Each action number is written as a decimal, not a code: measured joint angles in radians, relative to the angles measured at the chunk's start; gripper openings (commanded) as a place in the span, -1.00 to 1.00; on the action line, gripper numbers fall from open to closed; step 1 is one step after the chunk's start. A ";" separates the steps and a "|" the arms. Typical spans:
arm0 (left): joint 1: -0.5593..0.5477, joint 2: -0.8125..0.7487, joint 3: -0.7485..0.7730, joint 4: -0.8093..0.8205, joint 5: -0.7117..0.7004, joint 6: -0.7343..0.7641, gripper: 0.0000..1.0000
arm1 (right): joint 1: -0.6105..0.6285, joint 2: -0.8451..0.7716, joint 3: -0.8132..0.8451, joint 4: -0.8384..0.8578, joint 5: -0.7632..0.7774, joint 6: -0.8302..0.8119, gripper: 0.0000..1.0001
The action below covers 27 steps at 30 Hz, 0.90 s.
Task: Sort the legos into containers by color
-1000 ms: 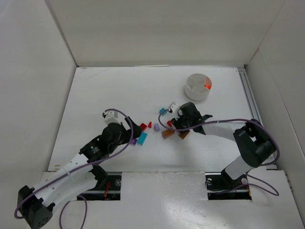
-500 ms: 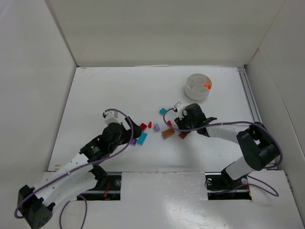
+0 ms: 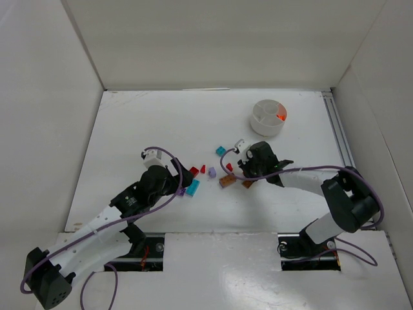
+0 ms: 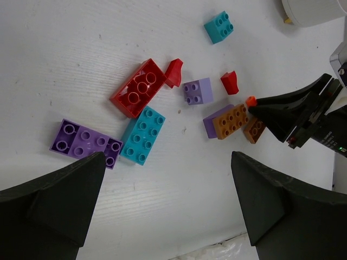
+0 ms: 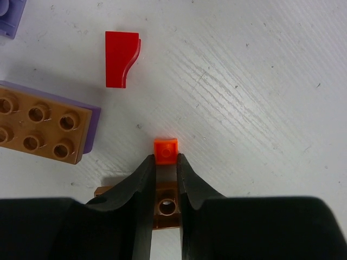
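At right tool (image 5: 165,160), tiny orange brick (image 5: 165,147) pinched, left tool (image 4: 167,157) wide open

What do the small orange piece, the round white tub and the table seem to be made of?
Orange piece: probably hard plastic, smooth with slight gloss and crisp moulded edges. Tub: likely plastic, matte white, thin divider walls. Table: perhaps white-painted wood; fine grain lines show.
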 measured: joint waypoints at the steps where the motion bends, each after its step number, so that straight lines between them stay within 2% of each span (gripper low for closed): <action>1: 0.000 0.000 0.000 0.002 0.000 0.002 1.00 | 0.001 -0.001 0.000 -0.003 0.001 -0.004 -0.70; 6: 0.000 0.008 0.000 0.003 0.003 0.007 1.00 | 0.002 -0.027 0.000 -0.030 -0.002 -0.020 -0.75; 13: 0.000 0.013 0.000 0.014 0.004 0.025 1.00 | -0.044 -0.147 0.005 -0.042 -0.052 -0.055 -0.77; 20: 0.000 0.043 0.002 0.040 0.006 0.054 1.00 | -0.205 -0.212 0.088 -0.090 -0.077 -0.109 -0.77; 27: 0.000 0.135 0.026 0.088 0.012 0.101 1.00 | -0.418 -0.166 0.290 -0.137 -0.069 -0.146 -0.77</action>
